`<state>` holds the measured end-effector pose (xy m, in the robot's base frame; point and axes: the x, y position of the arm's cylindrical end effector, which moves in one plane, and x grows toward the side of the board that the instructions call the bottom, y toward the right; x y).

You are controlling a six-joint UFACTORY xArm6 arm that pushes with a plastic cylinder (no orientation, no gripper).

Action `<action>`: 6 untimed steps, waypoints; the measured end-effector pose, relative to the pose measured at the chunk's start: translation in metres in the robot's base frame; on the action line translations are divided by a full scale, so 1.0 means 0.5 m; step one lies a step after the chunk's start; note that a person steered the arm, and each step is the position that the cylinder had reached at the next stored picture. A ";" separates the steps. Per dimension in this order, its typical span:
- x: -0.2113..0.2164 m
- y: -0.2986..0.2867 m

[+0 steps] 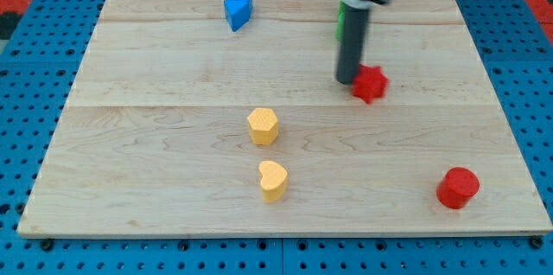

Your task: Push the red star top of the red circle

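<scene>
One red star (371,83) sits near the counter's (155,137) top right, touching my tip (347,79) on its left. The red circle (457,188) is well apart, near the bottom right. No pincer shows, so I cannot tell its state.

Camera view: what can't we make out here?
- Green block: mostly hidden behind the rod; only a sliver shows, shape unknown.
- My tip: sits at the red star's left edge; touching or not is unclear.
- Arm: cut off by the view's top.
- Blue block: exact shape hard to read from this angle.
- Red circle, yellow blocks: fully visible.
</scene>
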<state>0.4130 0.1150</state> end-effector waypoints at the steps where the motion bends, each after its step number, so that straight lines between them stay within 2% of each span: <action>1: -0.053 -0.003; 2: -0.048 0.034; 3: 0.091 0.136; 4: 0.154 0.166; 5: 0.155 0.152; 6: 0.205 0.146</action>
